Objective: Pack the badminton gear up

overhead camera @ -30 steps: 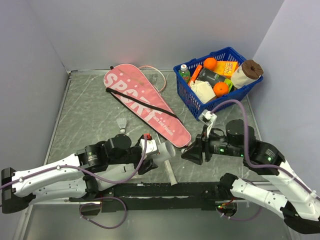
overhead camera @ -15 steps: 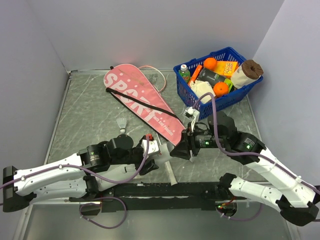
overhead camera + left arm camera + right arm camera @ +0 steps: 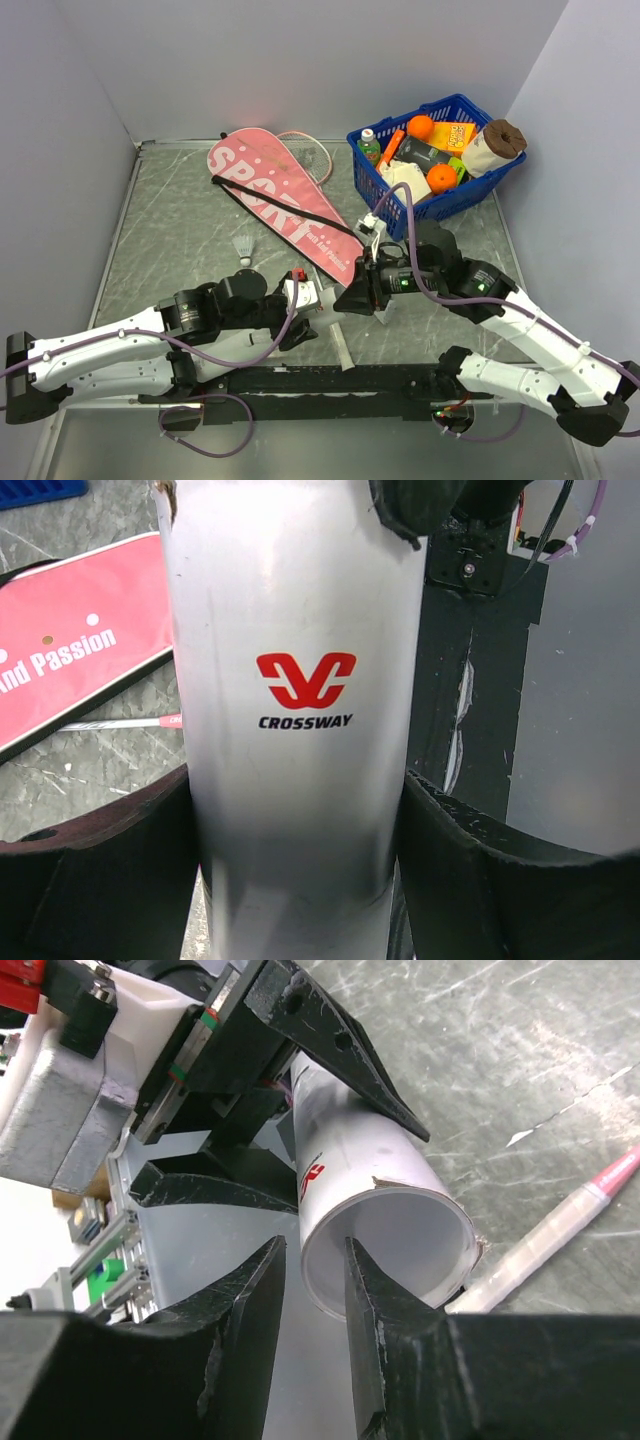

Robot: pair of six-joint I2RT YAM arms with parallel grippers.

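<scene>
The long white tube is being clasped by the left gripper near the front edge of the table; its open rim is being straddled by the right gripper, whether pinched cannot be told.

White open-ended tube near flat pink SPORT bag; shuttlecock nearby.

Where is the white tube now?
The white tube is front centre in the top view, held by the left gripper near the pink bag's narrow end, right gripper straddling its rim.
</scene>
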